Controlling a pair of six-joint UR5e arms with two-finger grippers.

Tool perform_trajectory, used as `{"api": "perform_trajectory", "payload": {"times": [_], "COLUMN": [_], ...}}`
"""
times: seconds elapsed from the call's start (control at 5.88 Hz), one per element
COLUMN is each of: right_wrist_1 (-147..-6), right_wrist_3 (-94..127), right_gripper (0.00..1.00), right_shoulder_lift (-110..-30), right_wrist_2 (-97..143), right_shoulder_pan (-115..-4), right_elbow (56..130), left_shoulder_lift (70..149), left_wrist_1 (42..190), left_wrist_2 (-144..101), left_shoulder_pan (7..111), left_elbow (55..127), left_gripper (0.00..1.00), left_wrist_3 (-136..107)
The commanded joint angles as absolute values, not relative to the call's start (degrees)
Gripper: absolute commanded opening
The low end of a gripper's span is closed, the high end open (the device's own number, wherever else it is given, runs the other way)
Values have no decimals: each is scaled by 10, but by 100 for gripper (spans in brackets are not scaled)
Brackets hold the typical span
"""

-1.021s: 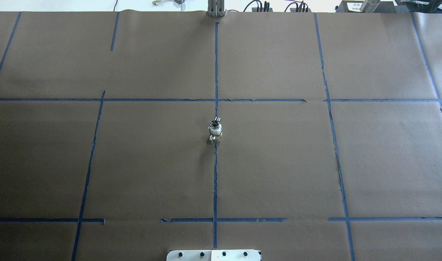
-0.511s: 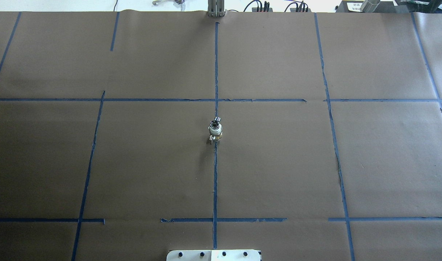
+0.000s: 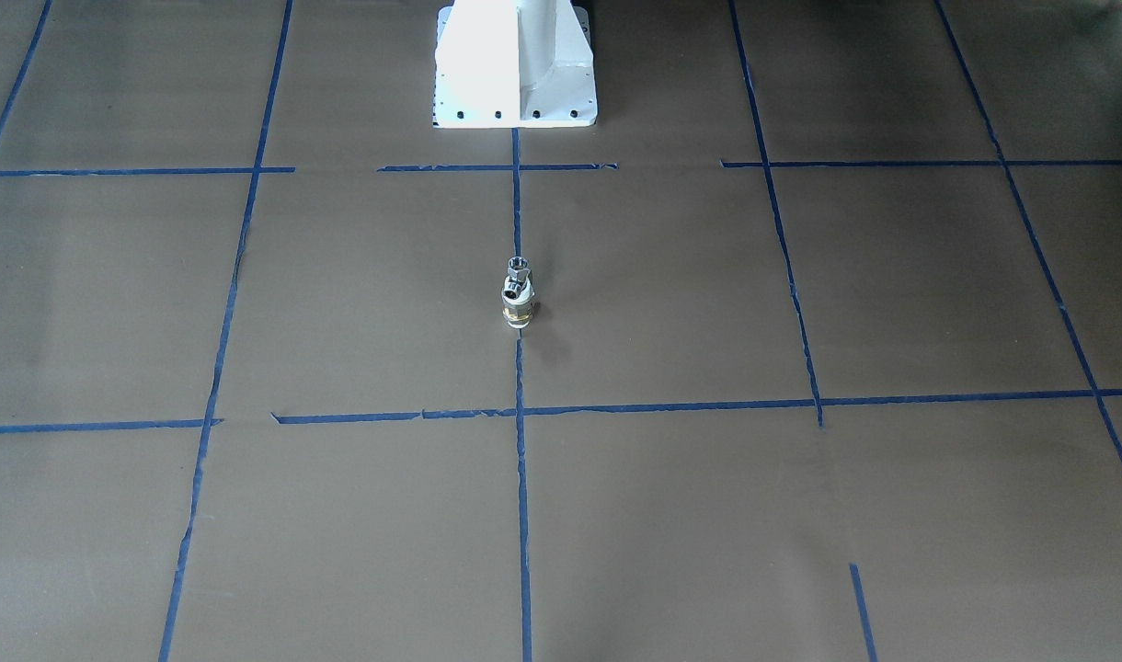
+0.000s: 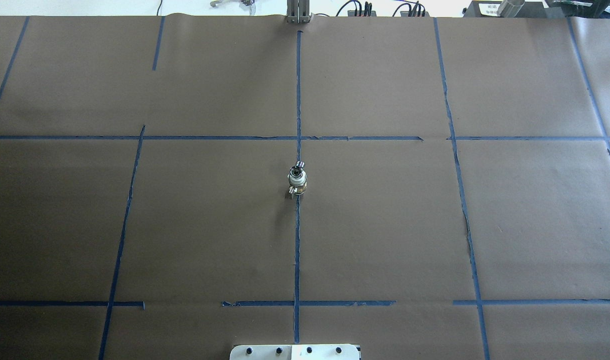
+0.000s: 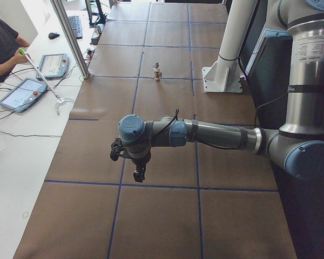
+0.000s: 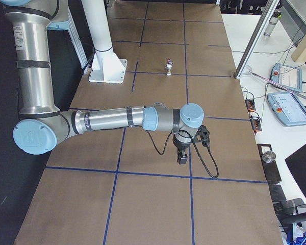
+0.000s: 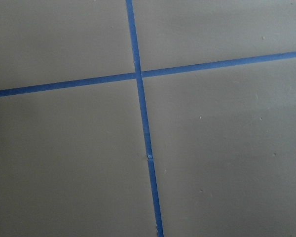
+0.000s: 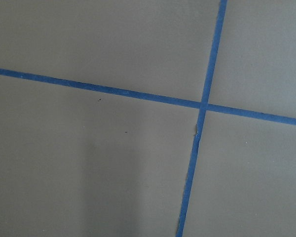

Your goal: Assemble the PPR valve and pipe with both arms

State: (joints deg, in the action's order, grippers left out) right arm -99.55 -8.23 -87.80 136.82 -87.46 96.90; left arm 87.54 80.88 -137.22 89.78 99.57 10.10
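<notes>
A small valve piece (image 4: 297,181), metal with white and brass parts, stands upright on the blue centre tape line of the brown-paper table; it also shows in the front view (image 3: 518,294) and both side views (image 5: 157,70) (image 6: 169,67). No separate pipe shows. My left arm (image 5: 216,135) reaches over the table's left end, its black gripper (image 5: 137,172) pointing down, far from the valve. My right arm (image 6: 117,120) does the same at the right end with its gripper (image 6: 182,155). I cannot tell whether either is open or shut. The wrist views show only paper and tape.
The white pedestal base (image 3: 515,64) stands at the table's robot-side edge. A metal post (image 5: 70,38) rises at the far edge. An operator (image 5: 2,43) and teach pendants (image 5: 21,94) (image 6: 290,107) are beyond the far edge.
</notes>
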Motion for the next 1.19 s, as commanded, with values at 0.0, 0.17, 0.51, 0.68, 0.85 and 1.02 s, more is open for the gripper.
{"api": "perform_trajectory", "payload": {"times": [0.0,0.17,0.51,0.68,0.85,1.02], "right_wrist_1": [-995,-995,-995,-995,-995,-995], "right_wrist_3": [-83,-83,-83,-83,-84,-84], "right_gripper": [100,100,100,100,100,100], "right_shoulder_lift": [-883,-882,-882,-882,-882,-877], "right_wrist_2": [1369,1368,1370,1369,1368,1368], "right_shoulder_pan": [-874,-874,-874,-873,-868,-867], "right_elbow": [975,974,971,971,969,969], "left_shoulder_lift": [881,878,875,875,875,875], "left_wrist_1": [819,824,824,824,824,824], "left_wrist_2": [-1369,-1372,-1370,-1369,-1369,-1368], "left_shoulder_pan": [896,896,896,896,896,896], "left_elbow": [988,997,1001,993,991,991], "left_gripper": [100,100,100,100,100,100], "left_wrist_3": [94,96,102,101,101,101]}}
